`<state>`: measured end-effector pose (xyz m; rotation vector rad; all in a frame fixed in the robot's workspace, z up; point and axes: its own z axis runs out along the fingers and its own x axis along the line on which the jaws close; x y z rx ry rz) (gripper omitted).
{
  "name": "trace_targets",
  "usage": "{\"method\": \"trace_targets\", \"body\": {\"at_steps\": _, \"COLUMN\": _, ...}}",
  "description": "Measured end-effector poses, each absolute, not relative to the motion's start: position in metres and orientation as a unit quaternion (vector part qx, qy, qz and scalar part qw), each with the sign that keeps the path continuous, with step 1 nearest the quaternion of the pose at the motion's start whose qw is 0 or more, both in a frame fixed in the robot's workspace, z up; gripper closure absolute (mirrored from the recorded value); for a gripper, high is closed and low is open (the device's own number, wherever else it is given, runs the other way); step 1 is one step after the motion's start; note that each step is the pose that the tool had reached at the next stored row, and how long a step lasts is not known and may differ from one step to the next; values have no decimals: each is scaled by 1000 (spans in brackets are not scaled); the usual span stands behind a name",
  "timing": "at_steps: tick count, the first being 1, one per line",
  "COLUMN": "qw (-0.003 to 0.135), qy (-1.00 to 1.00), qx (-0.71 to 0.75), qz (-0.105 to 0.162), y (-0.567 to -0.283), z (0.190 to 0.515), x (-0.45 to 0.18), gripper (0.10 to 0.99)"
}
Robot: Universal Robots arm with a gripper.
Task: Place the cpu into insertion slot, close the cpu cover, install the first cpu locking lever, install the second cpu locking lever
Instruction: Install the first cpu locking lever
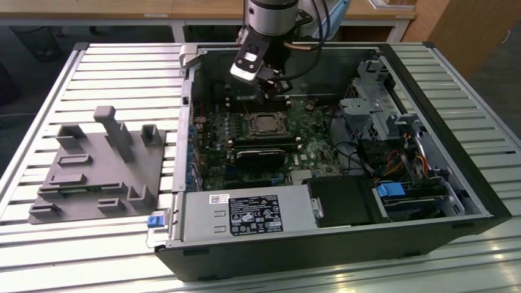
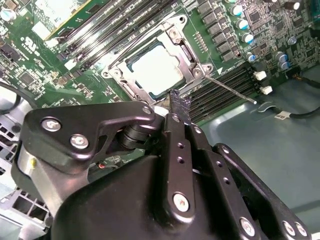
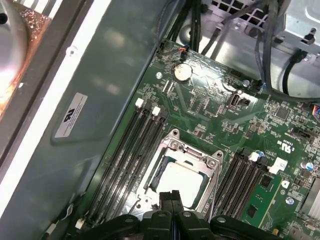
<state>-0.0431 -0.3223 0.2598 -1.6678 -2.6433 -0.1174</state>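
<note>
Claw (image 2: 179, 100) hangs inside the open computer case (image 1: 326, 259), fingers pressed flat together with nothing between them. The cpu (image 2: 154, 70) sits in the insertion slot (image 3: 157, 175) just beyond the fingertips. Its pale face shows through the window of the cpu cover (image 2: 187, 52), which lies flat over it. A thin locking lever (image 2: 231, 90) juts from the socket corner beside the tips and runs out over the memory slots (image 2: 220, 97); I cannot tell whether it is latched. Room to move: memory slots flank the socket on both sides of the claw. Beyond one bank the bare case wall (image 3: 115, 75) leaves open space. A black block (image 1: 260, 155) stands past the socket, with cables (image 1: 358, 155) farther off. In both wrist views the claw's own body covers the socket's nearest edge, so what lies along that edge is hidden.
</note>
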Motion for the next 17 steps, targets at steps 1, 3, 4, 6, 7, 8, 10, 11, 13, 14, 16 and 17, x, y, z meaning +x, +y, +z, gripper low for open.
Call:
{"method": "trace_targets", "body": {"at_steps": 1, "qw": 7, "qy": -847, "qx": -531, "qz": -37, "y": -322, "z": 260, "x": -43, "gripper": 980}}
{"method": "trace_targets", "body": {"at_steps": 3, "qw": 7, "qy": -850, "qx": -526, "qz": -37, "y": -322, "z": 260, "x": -43, "gripper": 980}}
{"method": "trace_targets", "body": {"at_steps": 4, "qw": 7, "qy": -851, "qx": -523, "qz": -37, "y": -322, "z": 260, "x": -43, "gripper": 980}}
{"method": "trace_targets", "body": {"at_steps": 6, "qw": 8, "qy": -854, "qx": -518, "qz": -37, "y": -322, "z": 260, "x": -43, "gripper": 980}}
{"method": "trace_targets", "body": {"at_steps": 7, "qw": 8, "qy": -856, "qx": -515, "qz": -37, "y": -322, "z": 260, "x": -43, "gripper": 980}}
{"method": "trace_targets", "body": {"at_steps": 8, "qw": 8, "qy": -858, "qx": -513, "qz": -37, "y": -322, "z": 260, "x": -43, "gripper": 980}}
{"method": "trace_targets", "body": {"at_steps": 10, "qw": 8, "qy": -861, "qx": -507, "qz": -37, "y": -322, "z": 260, "x": -43, "gripper": 980}}
{"method": "trace_targets", "body": {"at_steps": 11, "qw": 8, "qy": -863, "qx": -504, "qz": -37, "y": -322, "z": 260, "x": -43, "gripper": 980}}
{"method": "trace_targets", "body": {"at_steps": 13, "qw": 8, "qy": -866, "qx": -498, "qz": -37, "y": -322, "z": 260, "x": -43, "gripper": 980}}
{"method": "trace_targets", "body": {"at_steps": 14, "qw": 9, "qy": -868, "qx": -494, "qz": -37, "y": -322, "z": 260, "x": -43, "gripper": 980}}
{"method": "trace_targets", "body": {"at_steps": 16, "qw": 9, "qy": -873, "qx": -487, "qz": -37, "y": -322, "z": 260, "x": -43, "gripper": 980}}
{"method": "trace_targets", "body": {"at_steps": 17, "qw": 9, "qy": -874, "qx": -484, "qz": -37, "y": -322, "z": 260, "x": -43, "gripper": 980}}
